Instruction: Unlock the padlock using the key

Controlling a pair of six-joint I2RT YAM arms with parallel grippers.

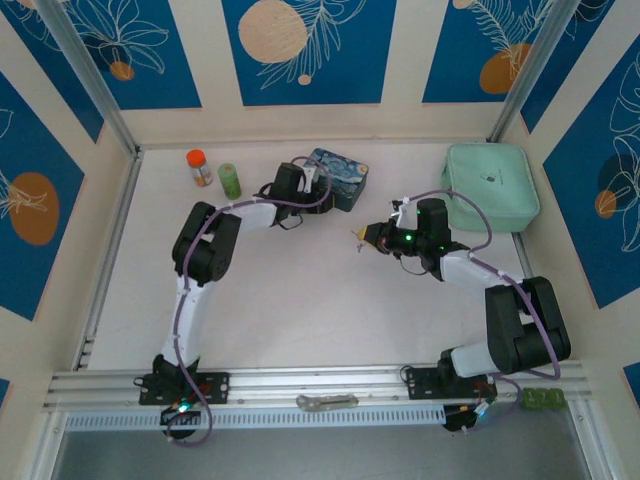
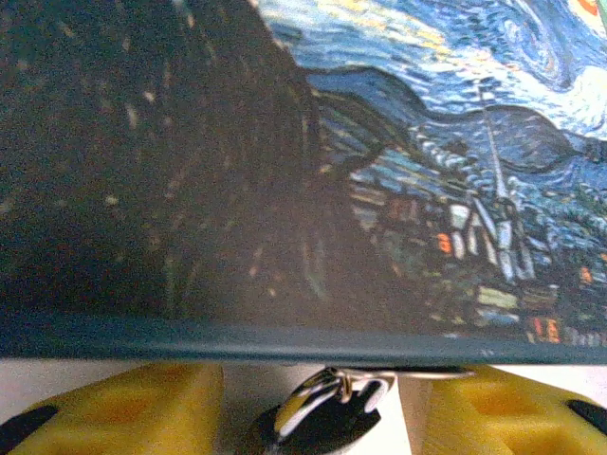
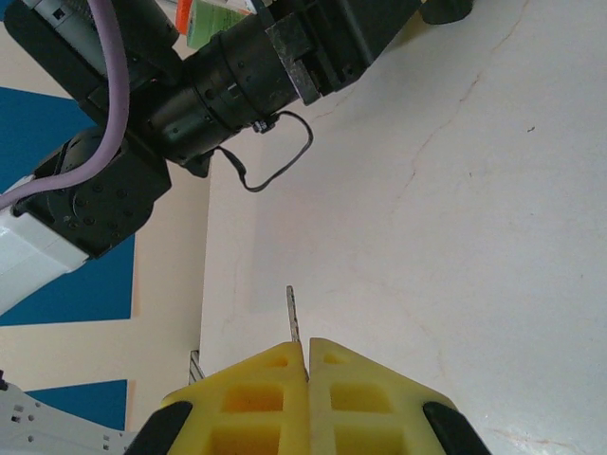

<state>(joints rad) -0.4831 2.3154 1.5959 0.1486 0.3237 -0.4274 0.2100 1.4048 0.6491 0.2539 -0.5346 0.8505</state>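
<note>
You had the white table [image 1: 300, 310] under both arms. At its far right lay the mint-green zipped fabric pouch [image 1: 490, 185], and at the far middle sat the blue starry-painting tin box [image 1: 340, 178]. Both were shut, so you could not see inside either.

At the far left stood a small orange-capped bottle [image 1: 199, 167] and, just beside it, a green cylindrical container [image 1: 229, 180]; their contents were too small to make out. A silver wrench-like metal piece [image 1: 327, 402] lay on the near rail.

From overhead, the left gripper [image 1: 316, 186] was right at the tin's left side. Its wrist camera gave you the detail. The yellow fingers [image 2: 123, 408] stood apart, and the tiny dark grey padlock with a silver shackle [image 2: 327, 409] sat between them, just under the tin's lower edge. The frame cut off the padlock's body, but you could tell that the fingers were not pinching it.

The right gripper [image 1: 363, 235] hung near the table's middle, right of the tin and apart from it. It was clenched on the slim pale metal key [image 3: 292, 318]. The key's tip stuck out past the pads; another part of it hung out below them.
</note>
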